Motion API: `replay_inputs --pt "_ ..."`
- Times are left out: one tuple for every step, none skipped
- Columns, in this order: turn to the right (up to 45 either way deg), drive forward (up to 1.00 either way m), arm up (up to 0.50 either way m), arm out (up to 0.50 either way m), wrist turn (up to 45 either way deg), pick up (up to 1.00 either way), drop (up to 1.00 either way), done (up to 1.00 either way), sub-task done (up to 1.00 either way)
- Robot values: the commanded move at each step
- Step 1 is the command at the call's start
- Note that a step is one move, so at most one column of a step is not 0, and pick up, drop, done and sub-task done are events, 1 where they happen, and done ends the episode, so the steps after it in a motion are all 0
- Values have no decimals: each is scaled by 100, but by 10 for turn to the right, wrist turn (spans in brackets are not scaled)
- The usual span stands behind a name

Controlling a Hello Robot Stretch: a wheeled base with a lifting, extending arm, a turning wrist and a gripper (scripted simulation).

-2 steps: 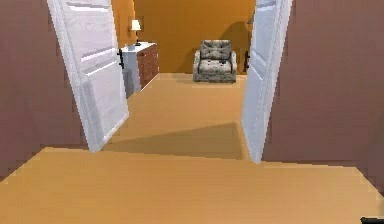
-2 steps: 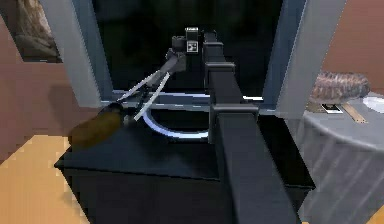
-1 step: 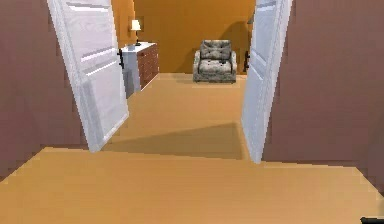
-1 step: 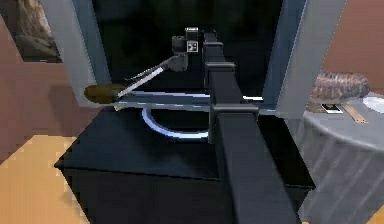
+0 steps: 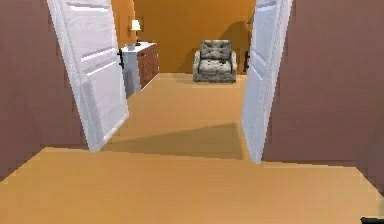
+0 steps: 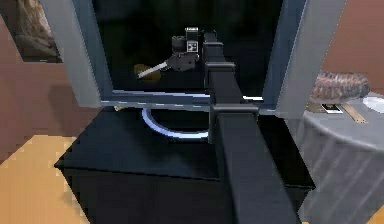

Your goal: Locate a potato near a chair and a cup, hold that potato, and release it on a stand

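Note:
In the arm side view my dark arm [image 6: 235, 130] rises from the bottom edge over a black stand [image 6: 130, 160]. At its far end, the gripper [image 6: 160, 69] holds a small brown oval thing, shaped like a potato [image 6: 146, 72]. It hangs clear above the stand's top, in front of a large dark screen [image 6: 130, 45]. The screen's curved pale foot [image 6: 170, 126] rests on the stand below the gripper.
A round grey-clothed table [image 6: 345, 150] at the arm side view's right carries a patterned roll [image 6: 340, 84] and a white plate [image 6: 375, 103]. In the forward view, two white doors [image 5: 92, 65] [image 5: 264, 70] flank a doorway; beyond stand an armchair [image 5: 215, 62] and a dresser [image 5: 146, 62] with a lamp [image 5: 135, 28].

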Motion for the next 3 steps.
replay_inputs --pt "0 0 0 0 390 0 0 0 0" --pt "0 0 0 0 390 0 0 0 0" --pt "0 0 0 0 0 0 100 0 0"
